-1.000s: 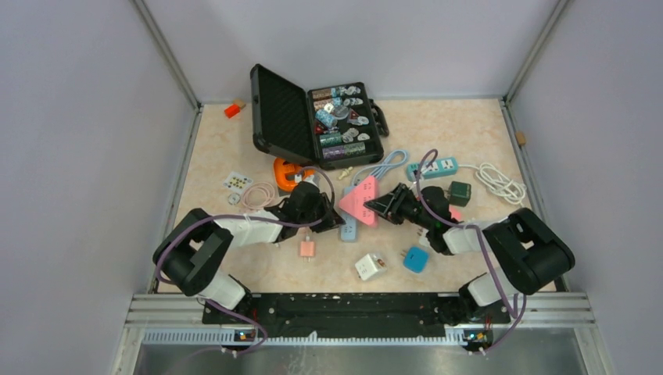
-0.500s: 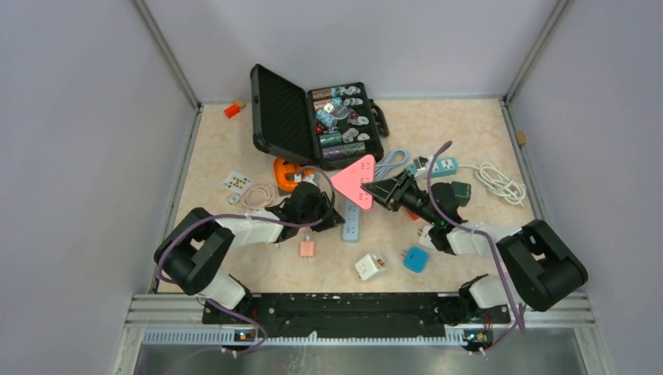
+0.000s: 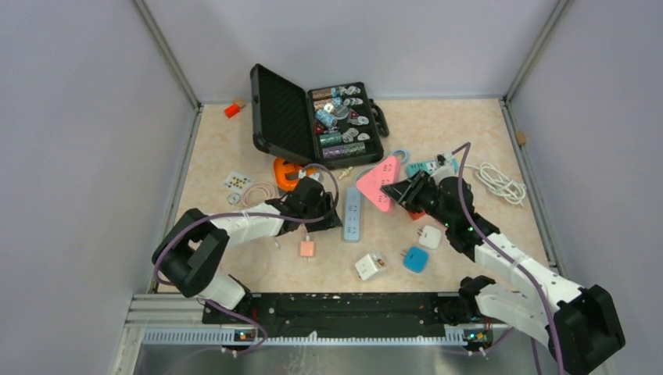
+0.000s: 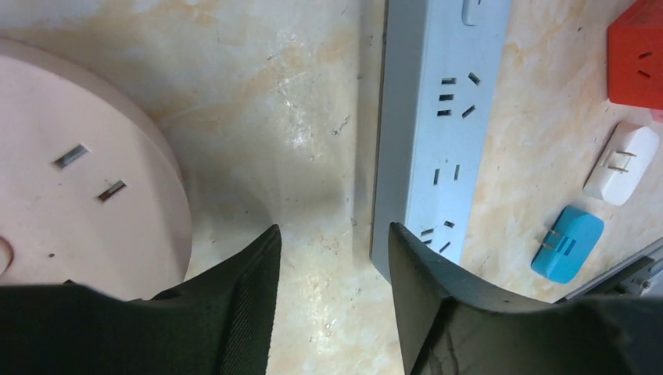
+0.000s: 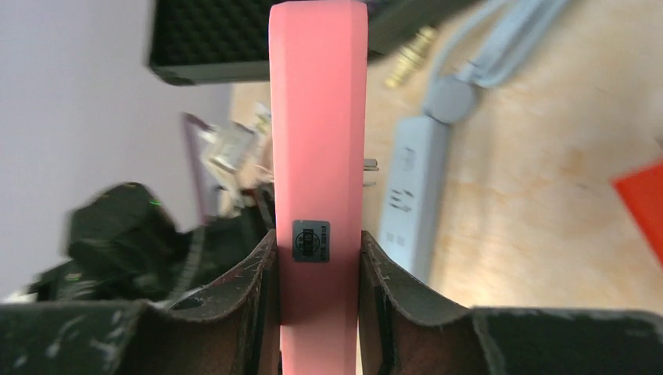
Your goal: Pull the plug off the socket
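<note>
Your right gripper point(image 5: 317, 250) was clamped on the flat sides of the pink plug point(image 3: 381, 182). You held it a little toward 1 o'clock from the middle of the table point(image 3: 438, 125), with its prongs point(image 5: 370, 166) bare and clear of the grey-blue power strip point(image 3: 353, 213). That strip lay flat at 8 o'clock from the plug, and your left gripper point(image 4: 332, 230) stood just at the strip's 9 o'clock side, fingers moderately apart and holding nothing.
</note>
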You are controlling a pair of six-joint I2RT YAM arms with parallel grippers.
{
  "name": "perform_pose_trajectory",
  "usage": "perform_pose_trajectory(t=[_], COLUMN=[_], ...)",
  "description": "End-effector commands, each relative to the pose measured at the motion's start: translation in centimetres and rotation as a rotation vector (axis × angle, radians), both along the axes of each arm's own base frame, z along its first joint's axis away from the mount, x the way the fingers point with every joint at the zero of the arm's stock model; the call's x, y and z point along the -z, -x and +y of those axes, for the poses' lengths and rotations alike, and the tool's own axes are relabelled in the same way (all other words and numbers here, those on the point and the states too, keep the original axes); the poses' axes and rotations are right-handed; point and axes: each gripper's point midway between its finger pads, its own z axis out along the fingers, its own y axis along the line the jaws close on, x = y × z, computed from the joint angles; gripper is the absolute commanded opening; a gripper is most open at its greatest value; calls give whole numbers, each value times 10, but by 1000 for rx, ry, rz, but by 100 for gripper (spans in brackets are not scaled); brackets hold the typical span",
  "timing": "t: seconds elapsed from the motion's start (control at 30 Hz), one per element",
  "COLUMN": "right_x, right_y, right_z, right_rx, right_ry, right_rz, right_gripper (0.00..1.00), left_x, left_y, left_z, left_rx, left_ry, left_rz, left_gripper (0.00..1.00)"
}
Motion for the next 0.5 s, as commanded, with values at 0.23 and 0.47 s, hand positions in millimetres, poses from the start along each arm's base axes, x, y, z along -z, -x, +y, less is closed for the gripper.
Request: perform_pose_trajectory(t=[0.23, 0.47], right_x=[67, 86], right_y=[24, 20], right_z=[-23, -2], right_rx=[-5, -93], right_ry=[220, 191], right_rz=[178, 211], right_gripper=[0, 0], left_x=[-77, -106], left_y=[-17, -20], left_z=[7, 41], left_rx=[37, -54], left_ry=[-30, -119], left_rz=[-184, -280], left_gripper=[80, 99])
